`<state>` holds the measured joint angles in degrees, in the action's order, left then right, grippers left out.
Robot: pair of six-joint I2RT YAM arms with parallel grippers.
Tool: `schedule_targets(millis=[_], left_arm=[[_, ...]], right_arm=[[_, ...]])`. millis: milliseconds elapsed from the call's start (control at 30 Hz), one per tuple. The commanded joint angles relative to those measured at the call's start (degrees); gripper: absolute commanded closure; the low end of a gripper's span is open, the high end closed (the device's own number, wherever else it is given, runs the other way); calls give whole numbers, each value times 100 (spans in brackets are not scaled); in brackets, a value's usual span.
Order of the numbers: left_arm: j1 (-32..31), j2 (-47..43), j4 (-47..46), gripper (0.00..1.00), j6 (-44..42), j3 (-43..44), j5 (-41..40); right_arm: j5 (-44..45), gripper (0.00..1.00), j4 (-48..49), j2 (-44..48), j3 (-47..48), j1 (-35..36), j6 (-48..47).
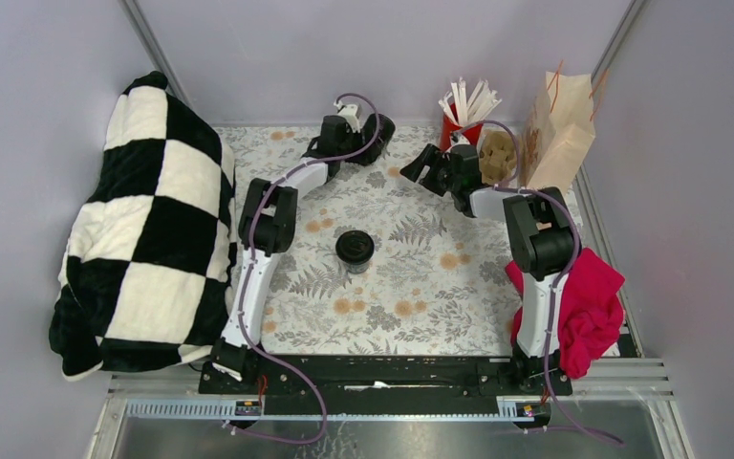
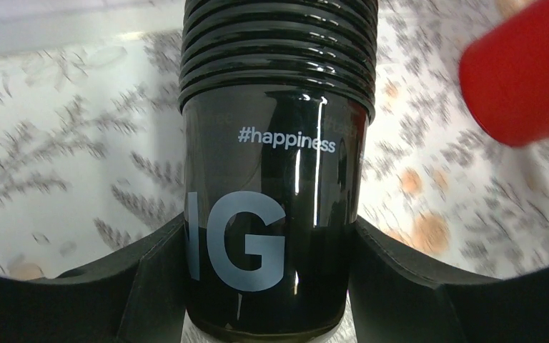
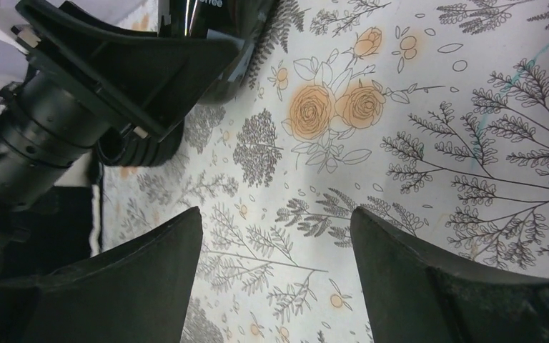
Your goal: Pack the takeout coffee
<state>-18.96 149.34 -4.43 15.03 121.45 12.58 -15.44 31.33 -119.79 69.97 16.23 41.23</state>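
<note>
Watching from the end where the arms are bolted down: the takeout coffee (image 1: 354,247) sits bang in the middle of the flowery tablecloth (image 1: 420,287), upright with its black lid on, long axis straight up and down, nothing touching it. Well off to its left a big checkered blanket (image 1: 148,229) is bunched against the wall. To its right and a bit nearer me, a red cloth (image 1: 588,306) is heaped by the right arm. Funny thing is, neither claw is at the coffee; both are past it, toward the far wall. The right gripper (image 3: 275,279) hangs beyond it and to the right, jaws wide with only tablecloth between them, so it's got nothing. The left gripper (image 1: 361,128) is pretty much straight beyond the coffee at the far edge. Its fingers sit close on either side of a stack of black cups (image 2: 275,107), the ones printed #happiness, not the lidded one. They look like they touch it on both sides, but I can't tell if that's a real grip. Further back and right of the coffee are the red cup of white sticks (image 1: 456,126), the brown pulp carrier (image 1: 497,155) and the paper bag (image 1: 559,129) standing tall in the corner. My read: the coffee lies back toward the bases from both claws, about equally far. The right one is maybe a touch nearer, empty, and on the bag's side.
</note>
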Motion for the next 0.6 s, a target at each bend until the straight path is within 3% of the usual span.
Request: schedule_targets(millis=[0, 233, 433, 567], left_arm=[[29, -1147, -894, 71, 249, -1044, 873], [234, -2013, -2195, 73, 713, -2620, 2241], [419, -2491, -3138, 74, 1046, -3362, 3523], [512, -2703, -3631, 72, 1136, -3792, 4192]], right_arm=[[-457, 18, -544, 664, 202, 2, -1020], [-1124, 17, -1987, 941, 1065, -102, -2225], [-1745, 17, -2725, 995, 1737, -292, -2367], [-2163, 17, -3760, 652, 2784, -366, -2771]])
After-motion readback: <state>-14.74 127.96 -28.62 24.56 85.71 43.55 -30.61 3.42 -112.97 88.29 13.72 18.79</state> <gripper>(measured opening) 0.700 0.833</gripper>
